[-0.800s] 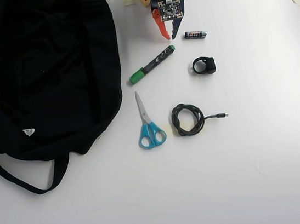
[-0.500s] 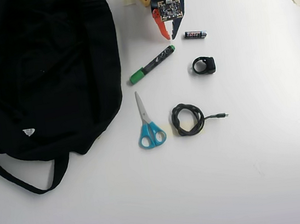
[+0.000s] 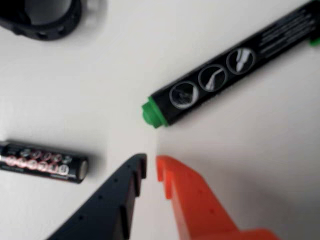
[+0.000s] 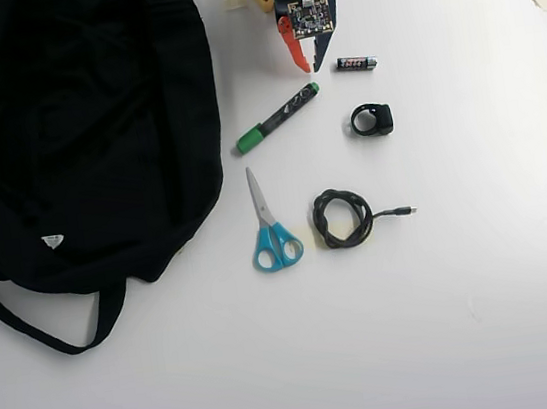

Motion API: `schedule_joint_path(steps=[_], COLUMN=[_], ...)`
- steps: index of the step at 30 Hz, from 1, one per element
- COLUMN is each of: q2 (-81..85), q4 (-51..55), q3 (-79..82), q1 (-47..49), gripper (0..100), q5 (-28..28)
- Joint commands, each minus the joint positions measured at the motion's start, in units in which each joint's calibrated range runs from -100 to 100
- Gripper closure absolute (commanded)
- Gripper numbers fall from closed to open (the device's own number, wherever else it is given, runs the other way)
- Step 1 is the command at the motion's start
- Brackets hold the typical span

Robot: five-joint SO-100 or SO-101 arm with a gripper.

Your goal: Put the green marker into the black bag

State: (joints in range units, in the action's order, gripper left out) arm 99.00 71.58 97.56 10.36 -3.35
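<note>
Fingers of the gripper [image 3: 151,166], one black and one orange, stand nearly together in the wrist view with only a thin slit between their tips and nothing held in it. Just beyond those tips lies the green marker [image 3: 235,67], its green end nearest them and not touching; only this close view makes out the round white symbols and print on its black barrel. To the left there rests a small black battery [image 3: 42,162], and a black ring-shaped object [image 3: 42,17] shows at the top left, blurred. The overhead view adds what the wrist camera misses: the marker [image 4: 278,118] lies slanted on the white table [image 4: 486,287], near the right edge of the black bag [image 4: 72,130] but apart from it, with blue-handled scissors [image 4: 270,227] and a coiled black cable [image 4: 344,217] below, and the gripper [image 4: 310,65] poised above the marker's upper end.
</note>
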Motion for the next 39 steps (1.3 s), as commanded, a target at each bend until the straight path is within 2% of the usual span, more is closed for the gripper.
schedule_joint_path(steps=[1,34,39], q2=[0.58,0.58,0.08], q4=[0.0,-0.17,-6.46], q3=[1.72,1.45,-1.7], q1=[-0.11,0.41,0.56], gripper=[98,98,98], q5=[-0.01,-0.17,-0.48])
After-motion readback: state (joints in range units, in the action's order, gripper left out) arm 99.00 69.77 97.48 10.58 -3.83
